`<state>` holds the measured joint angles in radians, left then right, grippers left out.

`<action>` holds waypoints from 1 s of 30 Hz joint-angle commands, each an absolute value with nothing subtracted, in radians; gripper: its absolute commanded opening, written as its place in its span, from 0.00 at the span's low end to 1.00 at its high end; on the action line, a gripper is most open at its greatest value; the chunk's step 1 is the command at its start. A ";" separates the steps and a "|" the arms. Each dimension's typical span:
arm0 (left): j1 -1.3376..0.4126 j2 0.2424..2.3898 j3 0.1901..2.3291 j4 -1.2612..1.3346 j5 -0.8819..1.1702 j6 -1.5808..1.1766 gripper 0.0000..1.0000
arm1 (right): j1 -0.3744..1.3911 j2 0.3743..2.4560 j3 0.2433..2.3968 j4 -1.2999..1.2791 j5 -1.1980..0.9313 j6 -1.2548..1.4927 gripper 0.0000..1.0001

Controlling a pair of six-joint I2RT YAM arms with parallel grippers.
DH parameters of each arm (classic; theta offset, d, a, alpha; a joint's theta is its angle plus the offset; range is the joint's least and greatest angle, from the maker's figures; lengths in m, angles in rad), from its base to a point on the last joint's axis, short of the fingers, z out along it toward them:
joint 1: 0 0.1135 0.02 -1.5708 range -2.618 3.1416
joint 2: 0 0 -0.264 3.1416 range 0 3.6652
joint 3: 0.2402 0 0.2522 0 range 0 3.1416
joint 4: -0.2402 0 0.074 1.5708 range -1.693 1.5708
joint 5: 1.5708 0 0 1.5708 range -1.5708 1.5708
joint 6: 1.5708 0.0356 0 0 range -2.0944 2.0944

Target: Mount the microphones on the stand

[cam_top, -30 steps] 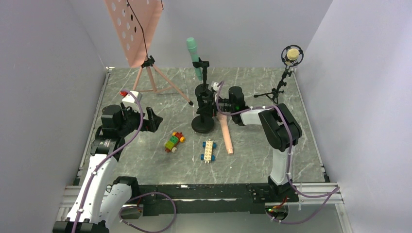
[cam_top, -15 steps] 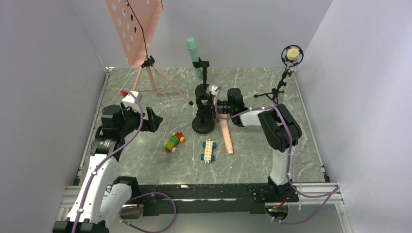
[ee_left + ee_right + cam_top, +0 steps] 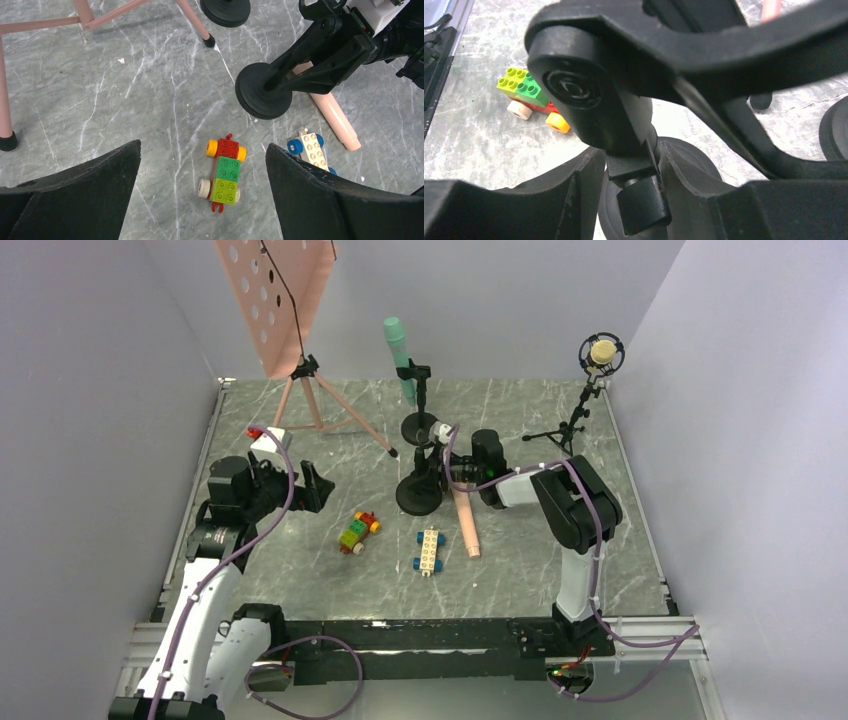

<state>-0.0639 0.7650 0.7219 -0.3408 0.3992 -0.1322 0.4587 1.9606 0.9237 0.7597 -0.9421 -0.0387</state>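
The salmon pink microphone (image 3: 465,520) lies flat on the table beside the front black stand (image 3: 418,492). My right gripper (image 3: 440,468) reaches in from the right. In the right wrist view its jaws stand on both sides of the stand's stem (image 3: 639,200), open, with a thin gap at the left finger (image 3: 574,190). The mint green microphone (image 3: 400,358) sits upright in the clip of the back stand (image 3: 418,425). A tan-yellow microphone (image 3: 602,350) rests in a ring mount on a small tripod at the back right. My left gripper (image 3: 202,145) hangs open over a toy car (image 3: 224,172).
A pink music stand (image 3: 275,300) on tripod legs rises at the back left. Two toy-brick cars (image 3: 358,532) (image 3: 429,550) lie near the table's middle front. A small red object (image 3: 268,437) sits by the left arm. Walls close in on three sides.
My right gripper's jaws have widened around the front stand's stem, and the gripper has shifted slightly nearer. The left arm has not moved.
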 commanded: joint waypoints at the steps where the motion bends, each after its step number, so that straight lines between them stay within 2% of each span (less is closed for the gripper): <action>1: -0.057 0.741 0.734 -0.315 0.421 -0.124 0.99 | 0.450 1.907 0.914 0.849 -0.972 0.022 0.49; 4: -0.057 0.737 0.733 -0.317 0.418 -0.124 0.99 | 0.439 1.897 0.908 0.864 -0.982 0.044 0.51; 8: -0.057 0.730 0.732 -0.318 0.414 -0.123 0.99 | 0.413 1.853 0.896 0.822 -0.993 0.020 0.61; 9: -0.057 0.729 0.731 -0.317 0.416 -0.123 0.99 | 0.408 1.838 0.895 0.790 -0.995 0.011 0.69; 10: -0.057 0.729 0.731 -0.317 0.416 -0.123 0.99 | 0.402 1.821 0.892 0.754 -0.993 -0.030 0.96; 11: -0.057 0.729 0.731 -0.317 0.418 -0.124 0.99 | 0.397 1.805 0.888 0.707 -0.993 -0.060 0.99; 19: -0.057 0.727 0.727 -0.312 0.452 -0.126 0.99 | 0.383 1.651 0.839 0.483 -0.979 -0.243 1.00; 25: -0.071 0.736 0.708 -0.274 0.537 -0.141 0.98 | 0.364 1.565 0.973 0.034 -0.892 -0.460 1.00; 30: -0.267 0.781 0.748 -0.332 0.388 -0.146 0.97 | 0.280 1.534 1.060 -0.187 -0.884 -0.457 1.00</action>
<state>-0.1356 0.7532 0.7162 -0.3264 0.4599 -0.1402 0.3496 1.5978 0.9794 0.0650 -0.9009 -0.3798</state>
